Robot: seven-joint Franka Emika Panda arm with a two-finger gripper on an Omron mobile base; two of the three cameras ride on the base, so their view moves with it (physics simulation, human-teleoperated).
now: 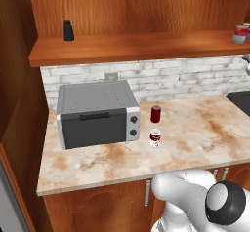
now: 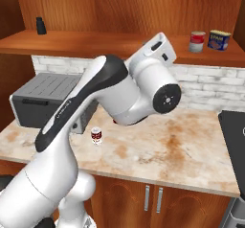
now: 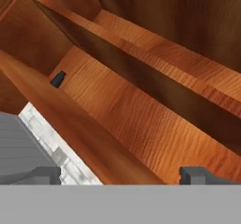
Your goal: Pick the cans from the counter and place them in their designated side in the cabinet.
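On the counter [image 1: 200, 138] a plain dark red can [image 1: 156, 114] stands upright right of the toaster oven. A red-and-white labelled can [image 1: 155, 137] [image 2: 96, 135] stands just in front of it. A red can with a silver base [image 1: 240, 34] [image 2: 197, 41] stands at the right end of the cabinet shelf [image 1: 136, 48] [image 2: 105, 44]. My gripper [image 3: 120, 175] is raised and points up at the cabinet shelf [image 3: 94, 138]. Its fingertips [image 3: 47, 173] stand far apart, open, with nothing between them. In the right base view my arm hides the dark red can.
A grey toaster oven [image 1: 97, 114] [image 2: 43, 97] fills the counter's left part. A small black bottle [image 1: 69, 31] [image 2: 41, 26] [image 3: 58, 79] stands on the shelf's left end, and a blue-labelled can [image 2: 219, 39] on its right end. A dark stovetop [image 1: 240, 102] lies at the far right.
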